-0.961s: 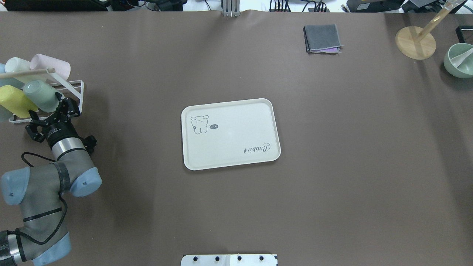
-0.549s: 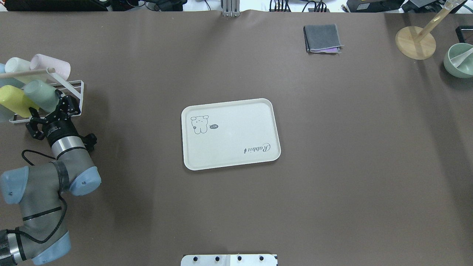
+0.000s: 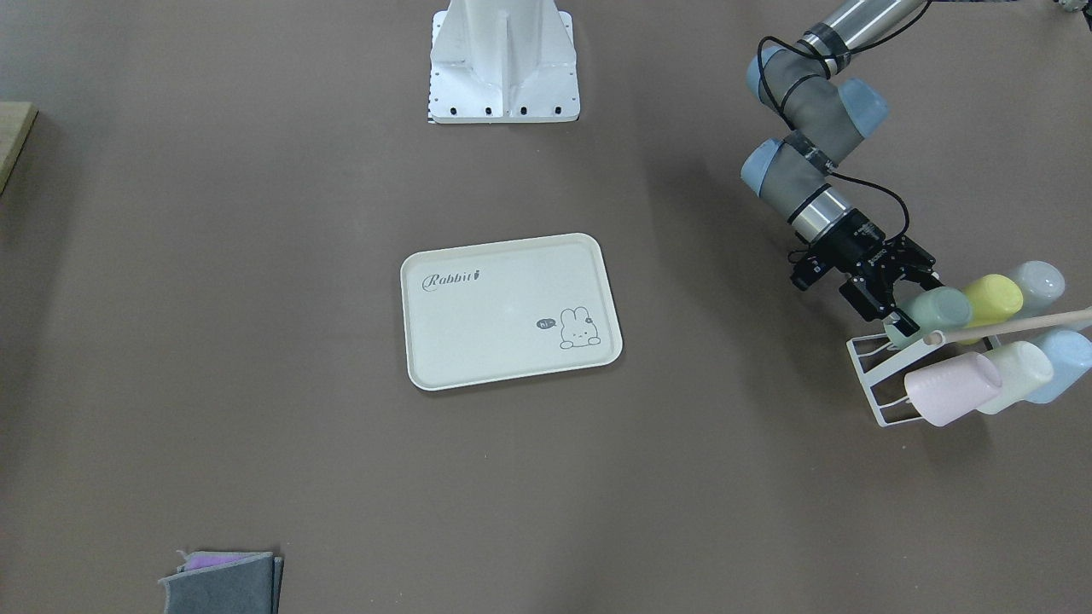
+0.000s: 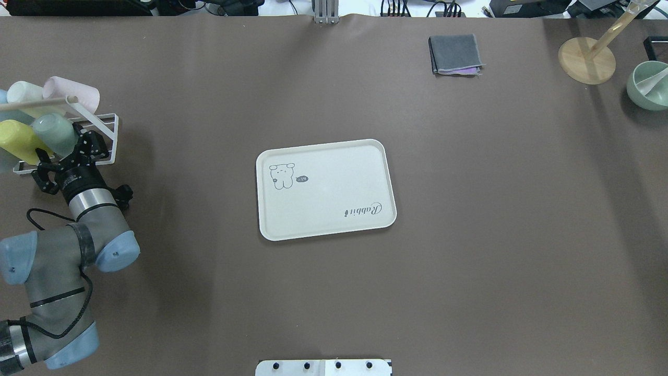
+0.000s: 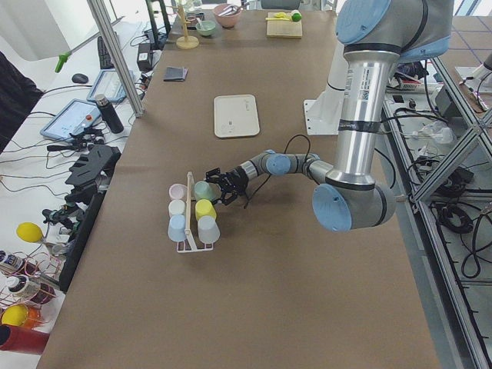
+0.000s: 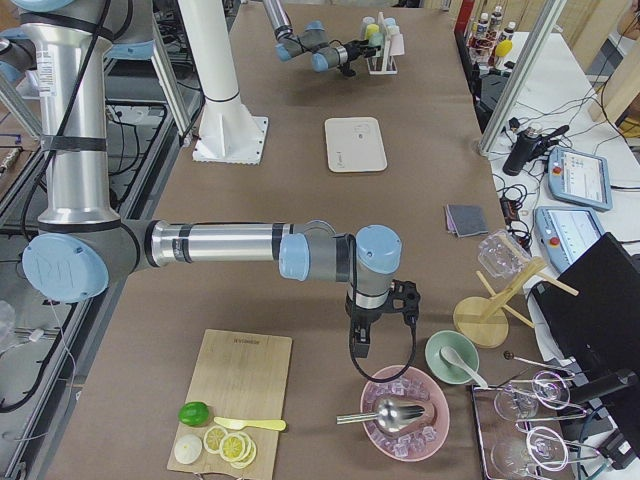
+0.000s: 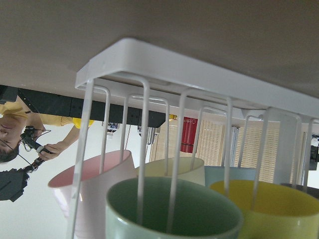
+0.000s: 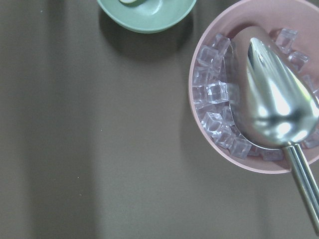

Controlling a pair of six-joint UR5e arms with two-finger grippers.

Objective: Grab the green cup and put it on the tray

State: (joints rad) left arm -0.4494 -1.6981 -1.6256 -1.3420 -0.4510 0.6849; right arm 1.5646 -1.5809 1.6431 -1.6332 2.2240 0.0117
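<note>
Your brown table [image 4: 469,235] carries the tray [image 4: 329,177] at centre, a wire rack [image 4: 107,137] at left edge, a folded grey cloth [image 4: 455,53] and wooden stand [image 4: 586,60] upper right.

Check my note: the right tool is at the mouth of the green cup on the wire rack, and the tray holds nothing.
Wrong arm: it is the left tool at the green cup, as the overhead view shows, the arm entering from the left. The cup does lie on the wire rack, and the tray holds nothing.
</note>
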